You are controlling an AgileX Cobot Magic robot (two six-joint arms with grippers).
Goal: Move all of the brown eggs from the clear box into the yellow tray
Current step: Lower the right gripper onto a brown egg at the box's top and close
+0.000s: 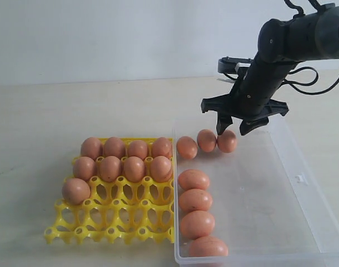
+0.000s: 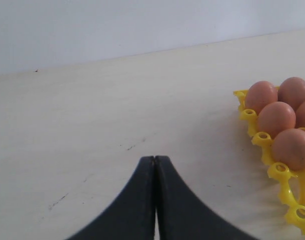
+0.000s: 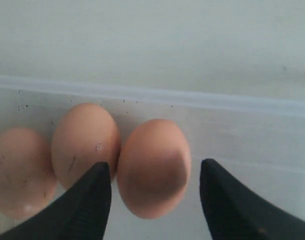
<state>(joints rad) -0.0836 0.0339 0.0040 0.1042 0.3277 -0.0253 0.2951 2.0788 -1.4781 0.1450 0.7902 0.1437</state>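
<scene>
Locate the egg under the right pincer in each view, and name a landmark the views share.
Exterior view: the egg is the rightmost of three at the clear box's far end, just below the right pincer.
Left wrist view: not in it.
Right wrist view: the egg lies in the middle, between the open pincer tips.
Shared landmark: the neighbouring egg right beside it, seen in the exterior and right wrist views.

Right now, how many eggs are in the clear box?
7 eggs: three in a row at the clear box's far end, four along its wall beside the yellow tray. None look hidden.
</scene>
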